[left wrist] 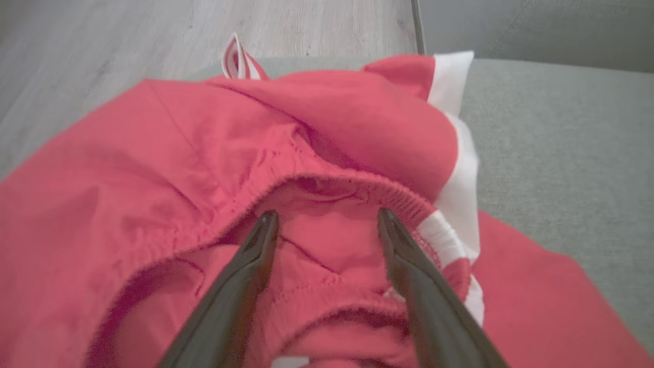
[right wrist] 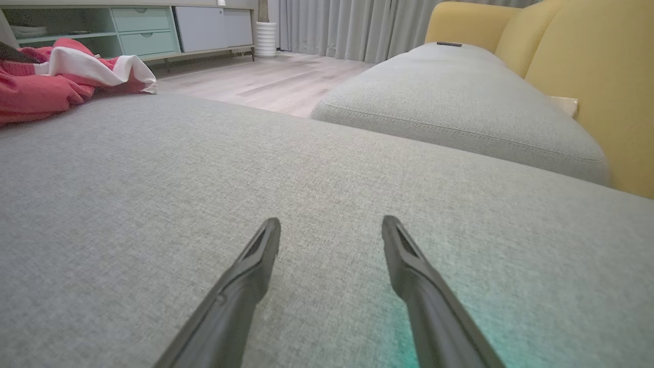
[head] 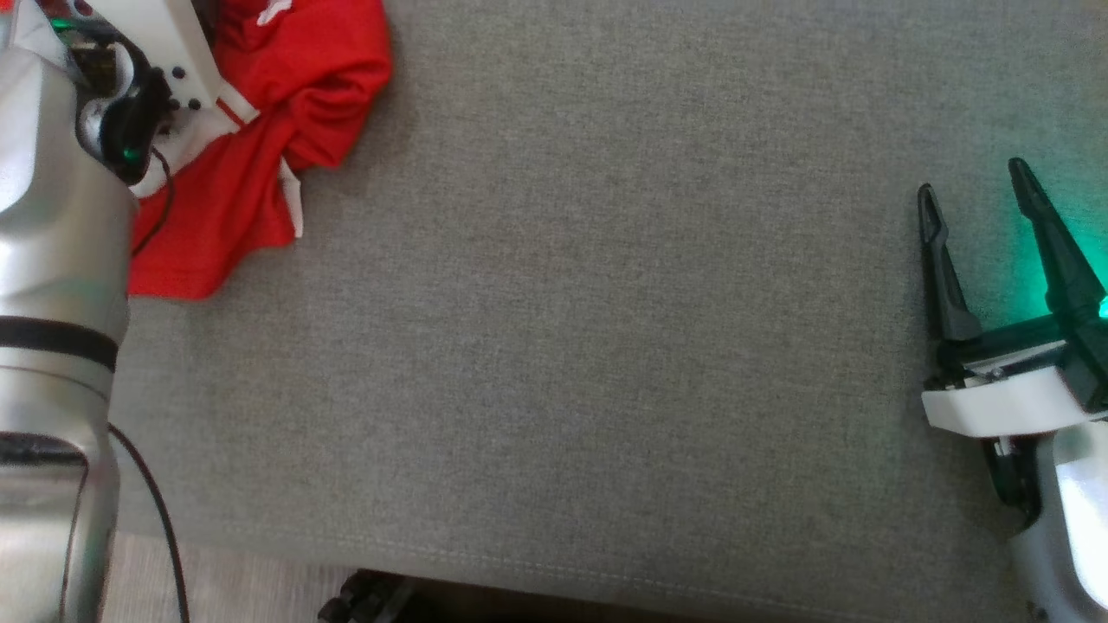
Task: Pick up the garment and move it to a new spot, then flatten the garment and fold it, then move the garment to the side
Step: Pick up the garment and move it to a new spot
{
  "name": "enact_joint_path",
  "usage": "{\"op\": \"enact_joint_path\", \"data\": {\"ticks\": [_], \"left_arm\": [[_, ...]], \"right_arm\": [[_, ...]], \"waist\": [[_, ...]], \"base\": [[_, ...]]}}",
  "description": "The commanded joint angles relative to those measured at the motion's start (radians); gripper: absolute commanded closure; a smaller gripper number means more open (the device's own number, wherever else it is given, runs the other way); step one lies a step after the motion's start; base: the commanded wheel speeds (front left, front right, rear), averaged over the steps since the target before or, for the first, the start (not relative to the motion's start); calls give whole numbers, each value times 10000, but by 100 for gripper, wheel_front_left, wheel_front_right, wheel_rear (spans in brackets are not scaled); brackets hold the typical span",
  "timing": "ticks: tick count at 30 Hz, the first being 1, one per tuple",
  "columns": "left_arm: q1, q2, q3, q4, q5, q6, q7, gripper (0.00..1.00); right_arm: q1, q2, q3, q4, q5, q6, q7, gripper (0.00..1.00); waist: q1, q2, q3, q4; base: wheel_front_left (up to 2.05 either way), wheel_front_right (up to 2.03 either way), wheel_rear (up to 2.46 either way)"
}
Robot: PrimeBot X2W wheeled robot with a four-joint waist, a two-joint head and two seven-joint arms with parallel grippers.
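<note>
Garment (head: pixel 286 78): red, white trim, crumpled in a heap at the far left corner of the grey seat cushion (head: pixel 606 346). Not flattened, not folded.

Left pincer (left wrist: pixel 327 213): jaws spread wide, nothing between them. In the left wrist view it points down at a slant into the garment (left wrist: pixel 153 168), with the fingertips (left wrist: pixel 268 220) just inside the elastic waistband opening (contact with the fabric can't be confirmed from this angle). A white side stripe (left wrist: pixel 460 168) runs down the garment's edge on that view's right. In the head view the silver left forearm (head: pixel 52 260) and its white wrist housing (head: pixel 173 52) cover part of the heap, and a black cable (head: pixel 156 519) runs along the arm.

Right pincer (head: pixel 973 178): also wide open and empty, at the right edge of the cushion, well apart from the garment, low over bare fabric. There is a green glow (head: pixel 1039 260) on the cushion just beside it. The right wrist view shows the same: pincer (right wrist: pixel 331 221) over plain grey weave, garment (right wrist: pixel 46 82) far off at that view's upper left.

Background in the right wrist view: second grey cushion (right wrist: pixel 460 102), yellow backrest (right wrist: pixel 587 76), wood floor (right wrist: pixel 265 82), low cabinet (right wrist: pixel 143 25), curtains (right wrist: pixel 347 25).
</note>
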Motion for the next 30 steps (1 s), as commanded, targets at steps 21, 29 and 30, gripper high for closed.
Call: {"op": "enact_joint_path", "data": {"ticks": [21, 29, 30], "left_arm": [[-1035, 1154, -1727, -55, -864, 9, -3482, 100], [-1408, 1880, -2863, -1666, -1595, 9, -3633, 100], [-1458, 1974, -2990, -1905, -1682, 9, -3592, 100]], "right_arm": [[377, 407, 330, 383, 63, 75, -28, 0], [513, 1100, 768, 709, 201, 75, -28, 0], [521, 1182, 808, 728, 218, 75, -28, 0]], "waist": [[-1, 0, -1496, 42], [-1, 0, -3026, -515], [-1, 0, -3188, -651]], "base": [[0, 0, 0], [0, 0, 0], [0, 0, 0]]}}
